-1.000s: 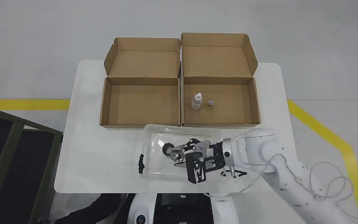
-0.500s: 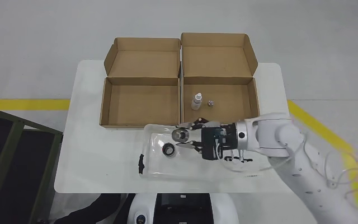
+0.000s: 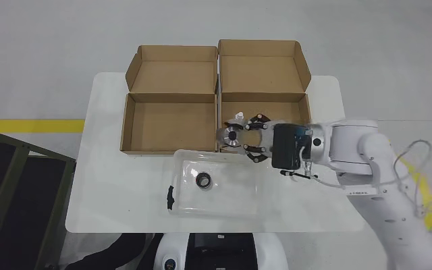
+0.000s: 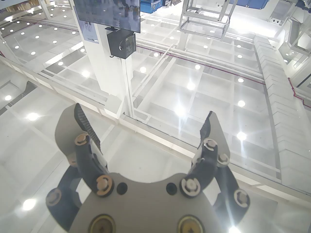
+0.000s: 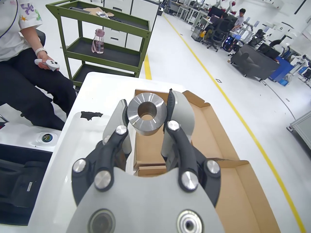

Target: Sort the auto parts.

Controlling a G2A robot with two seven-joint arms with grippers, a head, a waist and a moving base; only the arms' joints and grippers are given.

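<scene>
White table on a plain grey shop floor, so pretty easy to read. Closest to the robot's side of the table sits a clear plastic tray. One dark ring-shaped part lies in it, toward the tray's left half, and a small black clip sits on the tray's left rim.

Just past the tray's far edge, the right gripper is clenched on a steel bushing. It's a chunky, shiny cylinder with a round bore through the middle. In the right wrist view there's one finger pressed on each side of it, the bore faces the camera, and brown cardboard is underneath. From the top view the bushing hangs over the near left corner of the right box, right by the wall it shares with the left box. I can't tell how high above the box floor it is.

Both boxes are brown cardboard and sit side by side, touching, with their lids folded open toward the far side of the table.

Further out, a yellow line runs along the floor on either side of the table, and a green cart stands off the table's left end.

The left gripper points up at the ceiling, fingers spread wide and gripping nothing.
</scene>
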